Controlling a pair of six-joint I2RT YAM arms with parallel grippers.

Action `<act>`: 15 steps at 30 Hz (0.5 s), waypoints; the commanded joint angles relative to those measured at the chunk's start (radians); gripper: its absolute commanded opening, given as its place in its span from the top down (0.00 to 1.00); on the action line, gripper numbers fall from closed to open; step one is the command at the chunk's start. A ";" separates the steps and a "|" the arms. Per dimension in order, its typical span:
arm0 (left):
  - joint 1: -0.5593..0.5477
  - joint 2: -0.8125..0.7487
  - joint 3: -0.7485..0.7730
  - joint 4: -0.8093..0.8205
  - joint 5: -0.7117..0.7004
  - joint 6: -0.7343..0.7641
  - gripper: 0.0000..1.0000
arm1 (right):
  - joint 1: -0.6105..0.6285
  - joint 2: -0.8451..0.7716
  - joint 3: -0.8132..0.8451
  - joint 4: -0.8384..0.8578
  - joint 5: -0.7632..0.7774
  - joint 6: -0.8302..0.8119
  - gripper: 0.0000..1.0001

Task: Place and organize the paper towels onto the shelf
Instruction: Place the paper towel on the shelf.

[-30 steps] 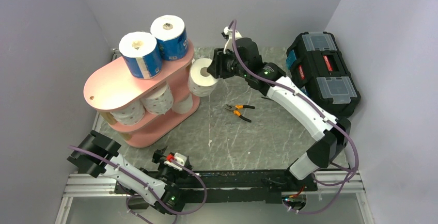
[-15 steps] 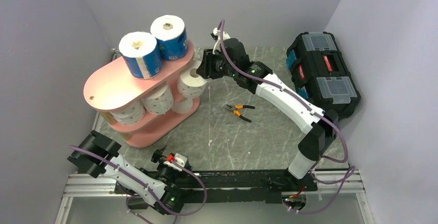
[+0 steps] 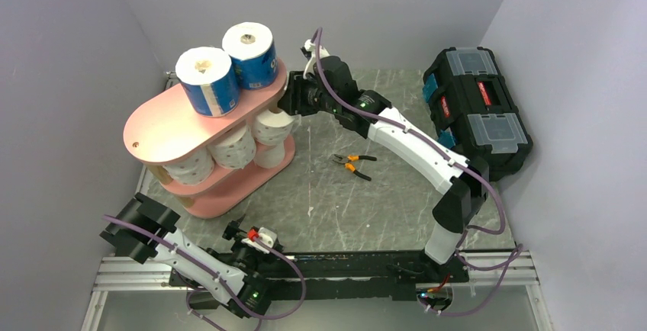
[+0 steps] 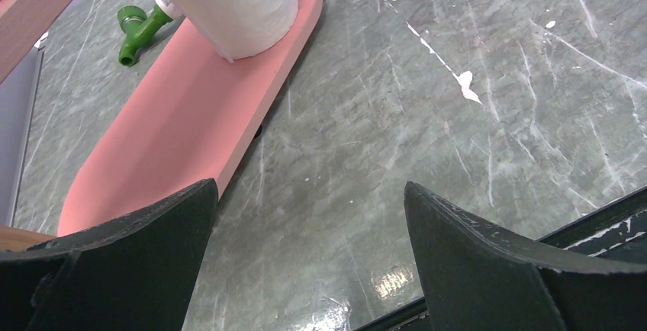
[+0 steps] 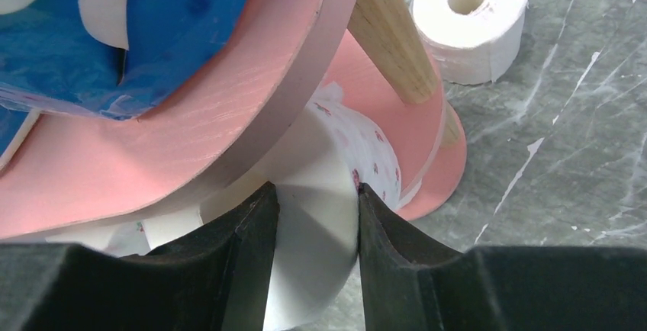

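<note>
The pink shelf (image 3: 164, 125) stands at the left of the table. Two blue-wrapped paper towels (image 3: 207, 79) stand on its top board. Speckled rolls (image 3: 233, 146) lie on the middle board. My right gripper (image 3: 288, 104) reaches in under the top board at the shelf's right end, starting to open around a plain white roll (image 5: 317, 247) that touches a speckled roll (image 5: 370, 148) on the middle board. Another white roll (image 5: 469, 18) stands on the table beyond a wooden post (image 5: 389, 37). My left gripper (image 4: 309, 190) hangs open and holds nothing, low over the table beside the bottom board (image 4: 191, 117), which bears a white roll (image 4: 236, 3).
Orange-handled pliers (image 3: 352, 163) lie mid-table. A black toolbox (image 3: 477, 106) stands at the right by the wall. A green object (image 4: 137, 33) lies on the table behind the shelf's bottom board. Walls close in on the left, back and right.
My right arm has swung left, carrying the white roll from beside the shelf in under the top board. The left arm has not moved.
</note>
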 commanded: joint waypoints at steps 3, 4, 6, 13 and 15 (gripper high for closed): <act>-0.010 0.003 -0.003 -0.022 -0.025 -0.373 0.01 | 0.008 0.007 0.055 0.082 -0.028 0.042 0.47; -0.010 0.002 -0.002 -0.021 -0.025 -0.374 0.01 | 0.007 0.006 0.054 0.082 -0.029 0.044 0.43; -0.010 0.003 -0.003 -0.021 -0.025 -0.375 0.01 | 0.007 0.003 0.048 0.084 -0.025 0.044 0.38; -0.008 0.002 -0.003 -0.019 -0.026 -0.371 0.01 | 0.007 -0.010 0.038 0.083 -0.018 0.047 0.30; -0.009 0.003 -0.002 -0.017 -0.026 -0.369 0.01 | 0.007 -0.017 0.033 0.086 -0.014 0.048 0.26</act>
